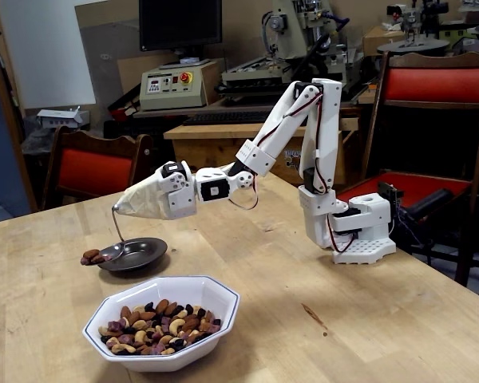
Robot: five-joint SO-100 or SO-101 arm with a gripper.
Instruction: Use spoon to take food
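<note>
**Loaded spoon held over the saucer's left edge**

Gripper is wrapped in pale tape or cloth, tapering to a point at the left in the fixed view; jaws are closed on the top of the spoon handle. The handle drops down from the tip in a thin curve, and the spoon bowl sits level at the bottom, pointing left. A few pieces of food, brown nuts, lie in the spoon bowl, heaped at its left end. The spoon bowl hangs at the left rim of the dark saucer; cannot tell if it touches the rim or floats just above it.

The saucer rests on the wooden tabletop, just behind the white bowl. The bowl is octagonal with a dark rim line and holds the bulk of the food: almonds, cashews and dark raisin-like bits. Spoon and bowl are apart, the spoon up and to the left of it.

The white arm stretches from its base at right, upper links folded high, forearm reaching down and left to the gripper. Red-seated chairs stand behind the tabletop, and a bench with a monitor and machines is further back.
</note>
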